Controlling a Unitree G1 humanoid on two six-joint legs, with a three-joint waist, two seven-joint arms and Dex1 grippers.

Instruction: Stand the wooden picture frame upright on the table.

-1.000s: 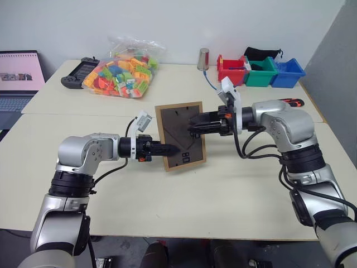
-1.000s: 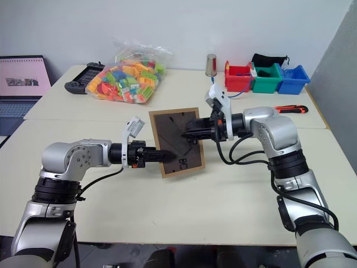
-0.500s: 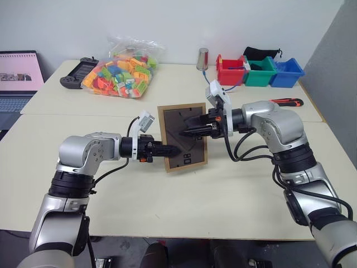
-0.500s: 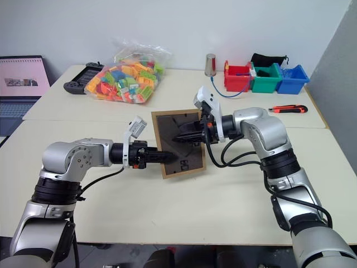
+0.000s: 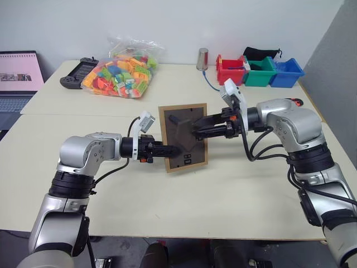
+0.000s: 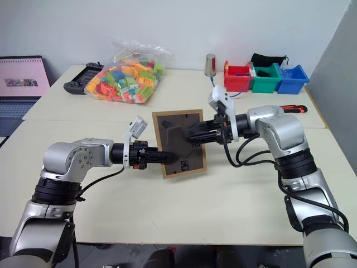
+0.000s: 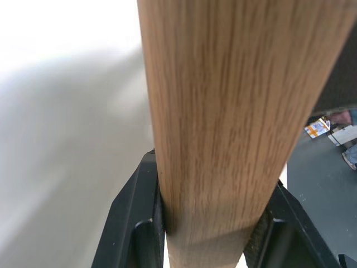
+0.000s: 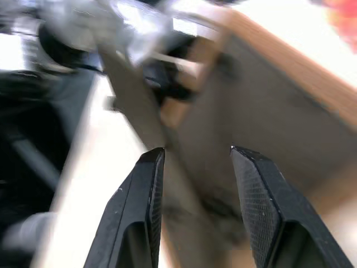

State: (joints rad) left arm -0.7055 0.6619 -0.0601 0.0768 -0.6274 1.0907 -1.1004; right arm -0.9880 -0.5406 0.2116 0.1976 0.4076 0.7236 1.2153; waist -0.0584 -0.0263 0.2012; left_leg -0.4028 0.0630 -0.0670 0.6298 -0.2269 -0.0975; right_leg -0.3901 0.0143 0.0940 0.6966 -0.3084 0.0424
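The wooden picture frame [image 5: 189, 159] is held tilted over the pale table [image 5: 223, 190], its dark back facing me. My left gripper [image 5: 170, 150] is shut on the frame's lower left edge. In the left wrist view the light-wood edge [image 7: 217, 111] sits clamped between the black fingers [image 7: 139, 223]. My right gripper [image 5: 196, 134] reaches in from the right against the back of the frame, at the grey stand flap [image 6: 179, 138]. In the right wrist view its fingers [image 8: 139, 212] stand apart, and the thin flap [image 8: 139, 100] runs between them without being pinched.
On the far half of the table lie a bag of coloured bricks [image 5: 120, 70], a game controller [image 5: 78, 71], a metal cup [image 5: 203, 58] and red [image 5: 230, 71], green [image 5: 262, 71] and blue [image 5: 288, 71] bins. An orange cutter [image 5: 287, 102] lies at the right. A laptop [image 5: 17, 78] stands at far left.
My right gripper pushed in across the frame's back, then drew away to the right. The flap now stands a little off the back. The left gripper kept its hold in place.
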